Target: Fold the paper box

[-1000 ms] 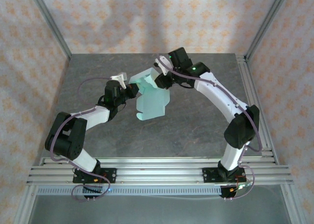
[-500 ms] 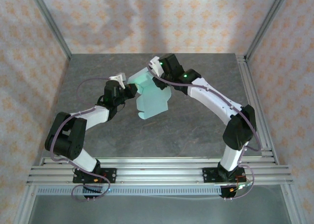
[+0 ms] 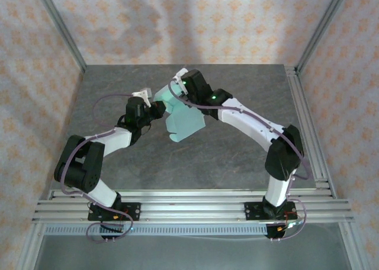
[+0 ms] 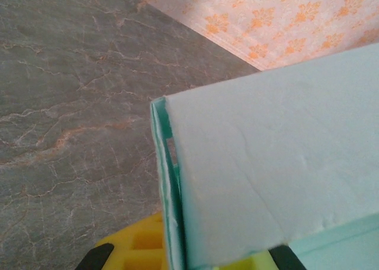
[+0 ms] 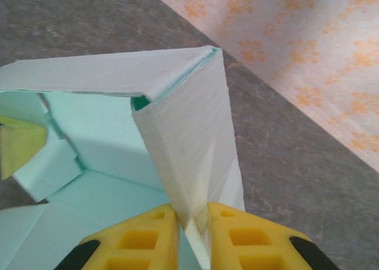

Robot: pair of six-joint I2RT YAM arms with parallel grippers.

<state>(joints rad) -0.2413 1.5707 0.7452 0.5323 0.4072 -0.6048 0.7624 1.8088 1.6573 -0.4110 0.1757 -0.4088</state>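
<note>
The paper box [image 3: 185, 121] hides most of the left tool [image 4: 189, 255], pinched tight on its edge at 6 o'clock; the right tool [image 5: 192, 225] narrowly clamps its folded flap.

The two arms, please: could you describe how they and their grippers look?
Both the left arm and right arm have white links, black joints and a thin lilac cable looped alongside. The right arm carries small green lights. The left gripper and right gripper have yellow fingers with square recesses.
</note>
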